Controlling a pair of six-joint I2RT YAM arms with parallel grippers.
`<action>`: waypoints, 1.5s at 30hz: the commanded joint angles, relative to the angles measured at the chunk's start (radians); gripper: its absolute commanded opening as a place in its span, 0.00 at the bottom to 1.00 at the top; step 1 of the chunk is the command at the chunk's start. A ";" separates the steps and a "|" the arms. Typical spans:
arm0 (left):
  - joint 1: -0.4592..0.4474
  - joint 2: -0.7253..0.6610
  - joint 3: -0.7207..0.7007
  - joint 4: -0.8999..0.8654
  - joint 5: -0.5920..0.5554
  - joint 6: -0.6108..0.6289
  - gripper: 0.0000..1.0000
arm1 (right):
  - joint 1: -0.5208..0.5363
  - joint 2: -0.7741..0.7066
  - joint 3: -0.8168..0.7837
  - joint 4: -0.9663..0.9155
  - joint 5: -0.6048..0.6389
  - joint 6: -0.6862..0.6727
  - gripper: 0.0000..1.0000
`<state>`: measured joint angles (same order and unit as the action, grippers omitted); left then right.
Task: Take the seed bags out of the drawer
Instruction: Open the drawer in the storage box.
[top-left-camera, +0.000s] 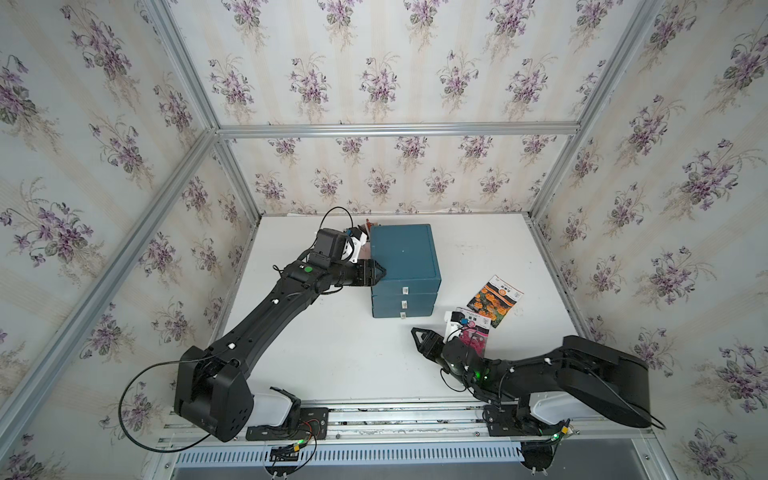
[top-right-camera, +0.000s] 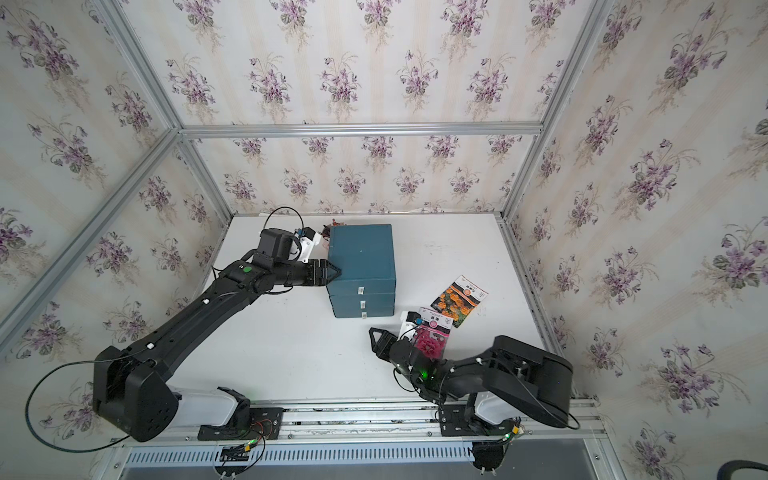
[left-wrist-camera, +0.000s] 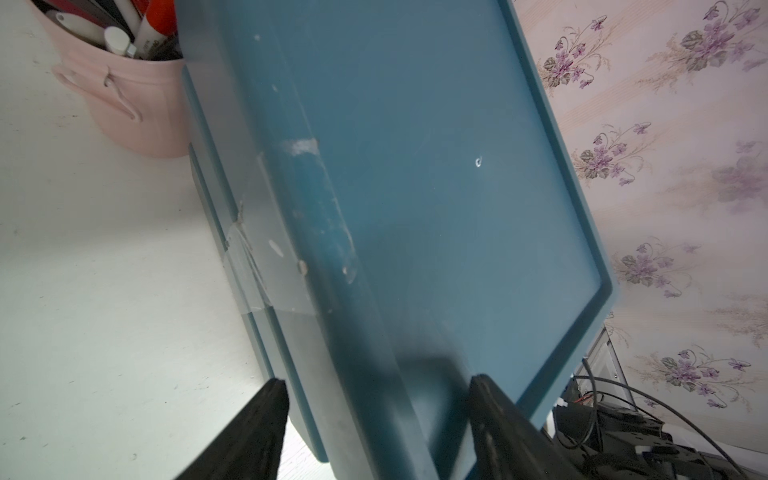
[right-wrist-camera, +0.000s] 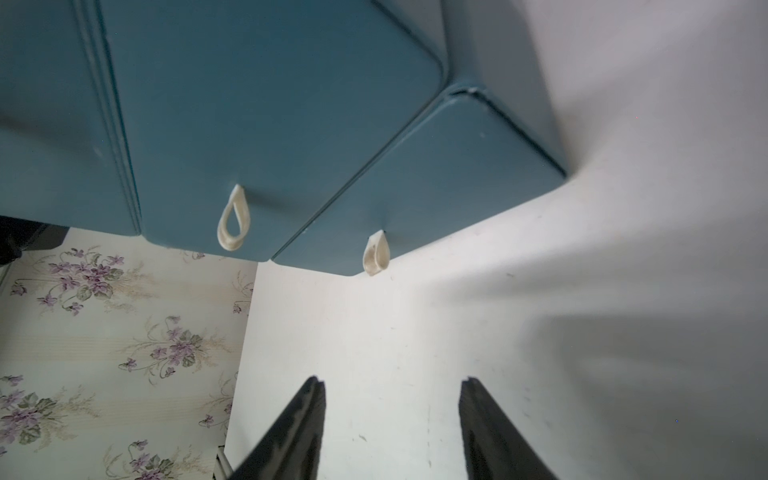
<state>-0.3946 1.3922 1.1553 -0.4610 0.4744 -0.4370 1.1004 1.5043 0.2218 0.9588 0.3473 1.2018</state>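
Left wrist view looks along the left gripper (left-wrist-camera: 378, 386), whose jaws stand about halfway apart astride the upper left edge of the blue drawer unit (left-wrist-camera: 436, 145). One finger (left-wrist-camera: 266, 428) hangs beside the unit's side wall with a strip of white table showing between them, and its mate lies over the top panel, so nothing is clamped. Behind that edge a pink cup (left-wrist-camera: 124, 108) of pens and markers stands just beside the unit. In both top views the unit sits toward the back of the table (top-left-camera: 332, 357), its three drawer fronts appearing closed, each with a small white loop pull (right-wrist-camera: 232, 220). To the right and nearer the robot, the right gripper (right-wrist-camera: 392, 386) hangs over bare table, aimed at the lower drawer fronts, its jaws partly open and empty. Just right of it the deep-pink seed bag (top-left-camera: 473, 338) lies flat on the table, partly covered by the right wrist. Farthest right, the orange marigold seed bag (top-left-camera: 494, 301) lies face up, its near corner touching or overlapping the pink one; I cannot tell which. Both bags lie outside the drawers.
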 joint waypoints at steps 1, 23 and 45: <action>0.006 0.016 -0.005 -0.187 -0.094 0.035 0.71 | -0.042 0.137 0.026 0.318 -0.074 0.017 0.52; 0.009 0.007 -0.021 -0.201 -0.137 0.059 0.71 | -0.092 0.471 0.087 0.660 -0.078 0.091 0.16; 0.013 0.009 -0.027 -0.201 -0.136 0.059 0.69 | -0.114 0.436 0.131 0.421 -0.101 0.177 0.37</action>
<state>-0.3840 1.3880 1.1454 -0.4484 0.4629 -0.4191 0.9878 1.9255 0.3447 1.3598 0.2619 1.3693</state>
